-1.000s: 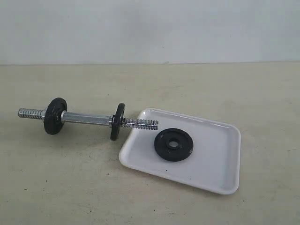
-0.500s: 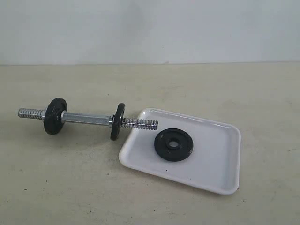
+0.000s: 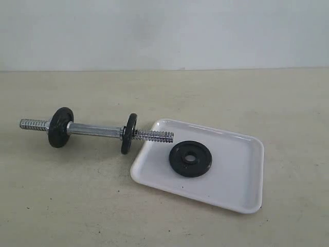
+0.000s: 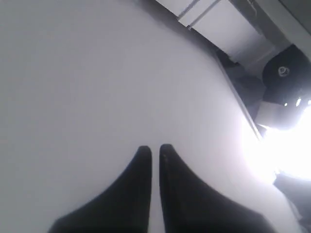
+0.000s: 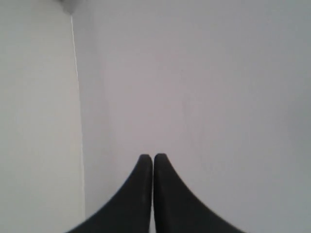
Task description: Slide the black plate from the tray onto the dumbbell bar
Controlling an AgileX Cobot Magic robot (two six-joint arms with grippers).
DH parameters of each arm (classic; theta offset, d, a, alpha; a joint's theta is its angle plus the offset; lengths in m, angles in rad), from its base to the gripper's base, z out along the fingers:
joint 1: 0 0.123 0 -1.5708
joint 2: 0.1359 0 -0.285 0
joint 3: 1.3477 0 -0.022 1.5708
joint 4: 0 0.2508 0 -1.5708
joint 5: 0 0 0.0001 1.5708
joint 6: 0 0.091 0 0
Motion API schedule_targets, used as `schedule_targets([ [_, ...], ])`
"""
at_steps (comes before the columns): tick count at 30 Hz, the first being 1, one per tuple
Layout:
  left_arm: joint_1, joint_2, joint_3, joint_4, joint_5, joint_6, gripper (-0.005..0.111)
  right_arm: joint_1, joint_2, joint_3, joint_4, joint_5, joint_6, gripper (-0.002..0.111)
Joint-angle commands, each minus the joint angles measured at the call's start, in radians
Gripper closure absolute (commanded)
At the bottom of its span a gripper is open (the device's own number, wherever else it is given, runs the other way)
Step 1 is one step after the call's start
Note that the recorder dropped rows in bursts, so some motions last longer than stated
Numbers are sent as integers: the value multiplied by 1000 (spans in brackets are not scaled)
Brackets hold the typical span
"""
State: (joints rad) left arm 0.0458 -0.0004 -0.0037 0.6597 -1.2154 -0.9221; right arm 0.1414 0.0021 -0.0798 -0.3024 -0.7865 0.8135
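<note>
A black plate [image 3: 190, 158] with a central hole lies flat in the white tray [image 3: 236, 177], near the tray's left end. The chrome dumbbell bar [image 3: 95, 130] lies on the table to the left. Its right threaded end reaches over the tray's rim, close to the flat plate. Two more black discs [image 3: 60, 127] [image 3: 128, 134] stand on edge on the bar. Neither arm shows in the exterior view. My left gripper [image 4: 155, 148] is shut, holding nothing, and faces a plain white surface. My right gripper [image 5: 153, 157] is shut and empty too, also facing a blank wall.
The beige table [image 3: 77, 206] spreads all around the tray and bar, with a pale wall [image 3: 164, 31] behind. In the left wrist view, dark equipment [image 4: 286, 73] and a bright glare sit at one side.
</note>
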Motion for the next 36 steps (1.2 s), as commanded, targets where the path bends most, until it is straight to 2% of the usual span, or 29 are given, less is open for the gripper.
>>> schedule_targets([
  [1,2,0,-101,311,92,-163,102,-3,16,-270,-345,429,-105,109],
  [3,2,0,-185,525,239,-324,102,-3,64,-357,-421,527,-94,109],
  [5,2,0,-269,696,411,-561,102,-3,115,-434,-442,591,-84,109],
  [6,2,35,-331,808,532,-814,102,-3,159,-479,-442,599,-82,109],
  [8,2,118,-418,962,591,-1074,102,-3,218,-512,-442,591,-65,109],
  [9,2,153,-439,1019,578,-1108,102,-3,235,-512,-442,591,-54,109],
  [11,2,225,-479,1085,524,-1139,102,-3,258,-512,-442,598,-27,109],
  [18,2,374,-492,1045,506,-1139,102,-3,263,-512,-435,589,52,109],
  [30,2,387,-492,1019,505,-1127,102,-3,263,-512,-438,593,219,109],
  [36,2,387,-492,1007,511,-1127,102,-3,263,-512,-438,524,287,109],
])
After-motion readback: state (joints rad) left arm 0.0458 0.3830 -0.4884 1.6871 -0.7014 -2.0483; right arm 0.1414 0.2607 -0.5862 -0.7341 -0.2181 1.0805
